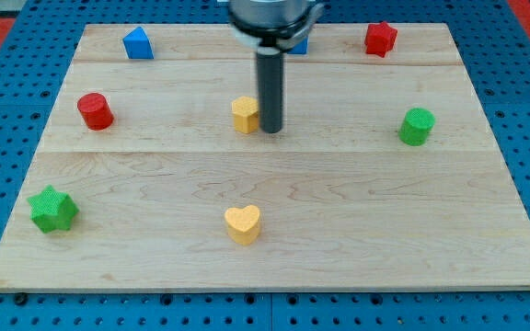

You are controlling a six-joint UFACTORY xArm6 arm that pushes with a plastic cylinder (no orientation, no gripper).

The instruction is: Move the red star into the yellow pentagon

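Note:
The red star (380, 39) lies near the view's top right corner of the wooden board (357, 211). The yellow pentagon (245, 115) lies near the middle of the board, slightly toward the top. My tip (271, 131) stands right beside the yellow pentagon, on its right side, touching or nearly touching it. The red star is far to the upper right of my tip.
A blue block (137, 43) is at the top left and another blue block (298, 43) is partly hidden behind the rod. A red cylinder (94, 110) is at the left, a green cylinder (417, 126) at the right, a green star (52, 209) at the bottom left, a yellow heart (243, 223) at the bottom middle.

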